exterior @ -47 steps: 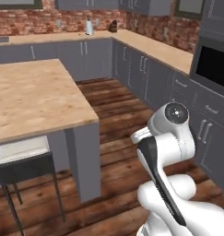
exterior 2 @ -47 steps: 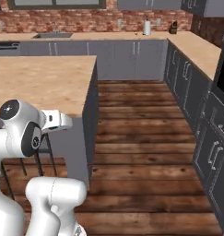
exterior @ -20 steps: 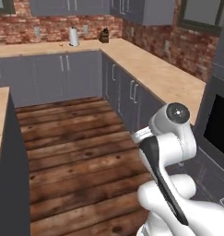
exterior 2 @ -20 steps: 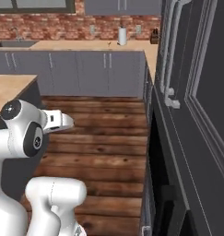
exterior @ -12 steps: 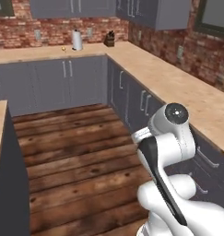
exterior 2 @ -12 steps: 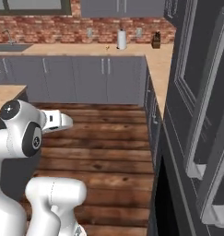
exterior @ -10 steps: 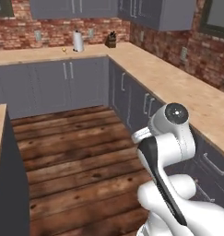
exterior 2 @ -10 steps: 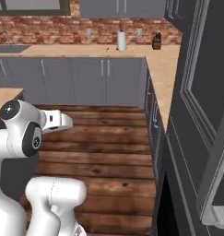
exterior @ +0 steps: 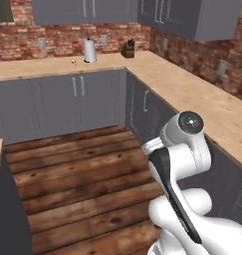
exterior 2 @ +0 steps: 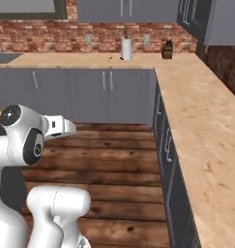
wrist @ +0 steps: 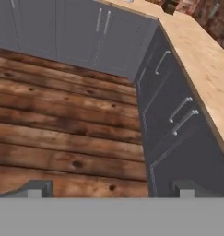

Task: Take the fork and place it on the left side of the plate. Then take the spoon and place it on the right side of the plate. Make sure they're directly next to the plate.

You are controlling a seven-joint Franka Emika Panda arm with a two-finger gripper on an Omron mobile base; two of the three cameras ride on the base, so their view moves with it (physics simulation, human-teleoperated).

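Note:
The fork, the spoon and the plate are out of view. My gripper [wrist: 111, 190] is open wide with nothing between its fingertips [wrist: 37, 188]; it hangs over the brown wooden floor [wrist: 62, 133], next to the corner of the grey cabinets [wrist: 168, 110]. My white arm [exterior: 184, 149] is folded up close to the base.
An L-shaped wooden counter [exterior: 192, 94] on grey cabinets runs along the brick back wall and down the right side. On it stand a paper towel roll [exterior: 90, 51] and a dark knife block [exterior: 128, 49]. A sink [exterior 2: 3, 57] lies at the far left. Open floor [exterior: 82, 184] stretches ahead.
The whole picture has shifted, so the base has moved: the island is only just in view at the left, the tall dark oven cabinets have left the views and the corner counter has come nearer. The arm keeps its folded pose, gripper still open.

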